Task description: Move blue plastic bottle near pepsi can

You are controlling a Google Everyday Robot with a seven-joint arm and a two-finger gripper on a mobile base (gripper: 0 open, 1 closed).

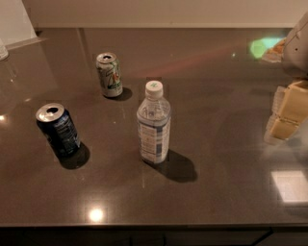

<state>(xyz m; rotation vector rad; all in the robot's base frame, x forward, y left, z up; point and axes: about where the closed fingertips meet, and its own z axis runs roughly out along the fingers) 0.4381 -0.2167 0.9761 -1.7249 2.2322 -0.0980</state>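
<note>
The blue plastic bottle [154, 122] is clear, with a white cap and a white-and-blue label. It stands upright near the middle of the dark countertop [216, 158]. The pepsi can [58, 129] is dark blue with a silver top and stands upright to the bottle's left, well apart from it. My gripper [285, 114] shows cream-coloured parts at the right edge of the view. It is above the counter, far right of the bottle, and touches nothing that I can see.
A green-and-white 7UP can [110, 74] stands upright behind and left of the bottle. The counter's front edge [144, 225] runs along the bottom. A wall [168, 12] bounds the back. Bright reflections lie on the counter at the right.
</note>
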